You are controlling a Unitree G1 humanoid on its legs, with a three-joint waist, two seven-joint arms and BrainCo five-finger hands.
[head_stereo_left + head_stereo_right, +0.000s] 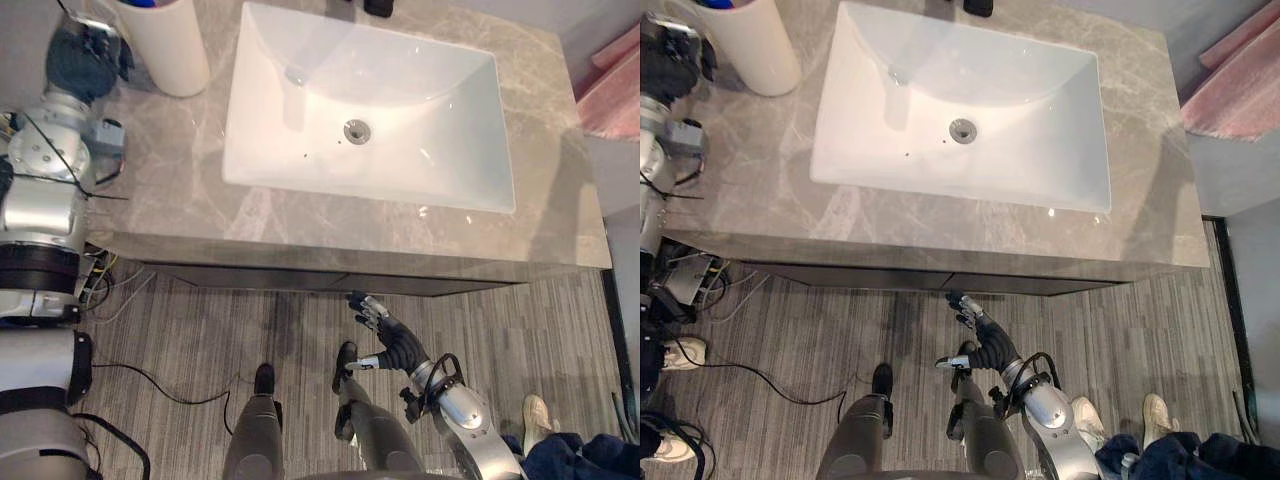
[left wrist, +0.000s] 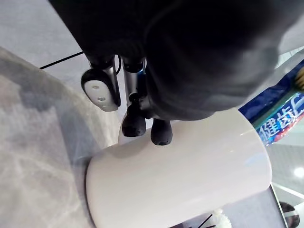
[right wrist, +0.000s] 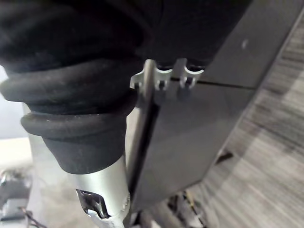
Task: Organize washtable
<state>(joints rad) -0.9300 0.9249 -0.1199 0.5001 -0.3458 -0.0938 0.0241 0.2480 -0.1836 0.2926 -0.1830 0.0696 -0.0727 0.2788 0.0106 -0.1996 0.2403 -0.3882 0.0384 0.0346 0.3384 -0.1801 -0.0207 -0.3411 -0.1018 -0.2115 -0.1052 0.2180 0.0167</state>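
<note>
A white cup (image 1: 170, 50) stands upright at the back left corner of the grey marble washtable (image 1: 170, 200), left of the white sink (image 1: 455, 165). A blue toothpaste tube (image 2: 280, 114) sticks out of the cup's mouth. My left hand (image 1: 85, 60) is beside the cup on its left. Its dark fingertips (image 2: 134, 126) rest on the cup's wall (image 2: 180, 180) and the thumb stands off it; nothing is clasped. My right hand (image 1: 378, 322) hangs low in front of the dark cabinet (image 3: 213, 118) under the counter, its fingers (image 3: 164, 76) relaxed and holding nothing.
A pink towel (image 1: 610, 90) hangs past the counter's right end. A small dark object (image 1: 378, 8) sits behind the sink at the back edge. A person's shoe (image 1: 537, 410) is on the wood floor at the lower right.
</note>
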